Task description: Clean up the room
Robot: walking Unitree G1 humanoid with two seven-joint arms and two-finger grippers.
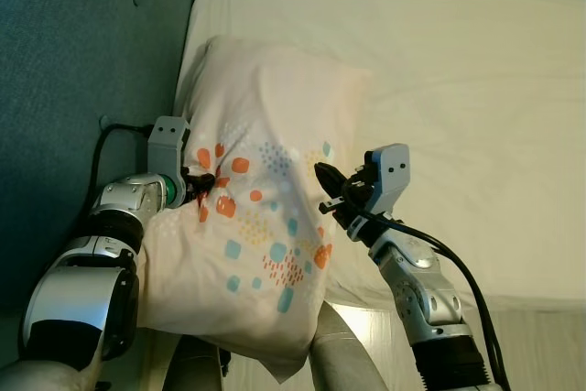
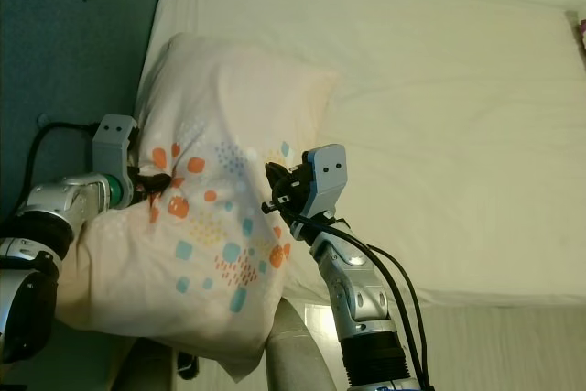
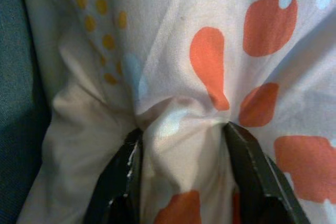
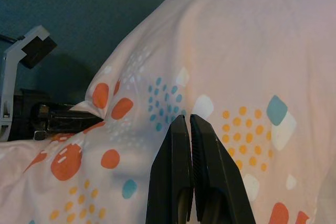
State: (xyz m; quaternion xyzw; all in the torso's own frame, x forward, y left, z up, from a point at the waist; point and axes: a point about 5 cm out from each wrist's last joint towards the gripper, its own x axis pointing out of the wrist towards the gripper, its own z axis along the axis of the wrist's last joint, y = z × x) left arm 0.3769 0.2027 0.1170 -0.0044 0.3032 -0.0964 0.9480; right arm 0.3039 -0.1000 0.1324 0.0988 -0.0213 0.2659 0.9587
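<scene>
A cream pillow point(image 1: 261, 125) printed with orange, teal and yellow shapes lies lengthwise at the bed's left side, and its near end hangs over the bed's front edge. My left gripper point(image 1: 203, 182) is at the pillow's left edge, shut on a bunched fold of the pillowcase point(image 3: 178, 145). The fabric is pinched between its two black fingers point(image 3: 123, 177). My right gripper point(image 1: 323, 174) hovers at the pillow's right edge with its fingers pressed together and nothing seen between them. The patterned pillow face point(image 4: 236, 77) lies just beyond its fingertips.
A white-sheeted mattress point(image 1: 458, 89) spreads to the right and far side. A dark teal surface point(image 1: 82, 43) borders the bed on the left. A black cable point(image 1: 99, 157) loops beside my left arm. The bed's pale front edge point(image 1: 531, 336) runs below my right arm.
</scene>
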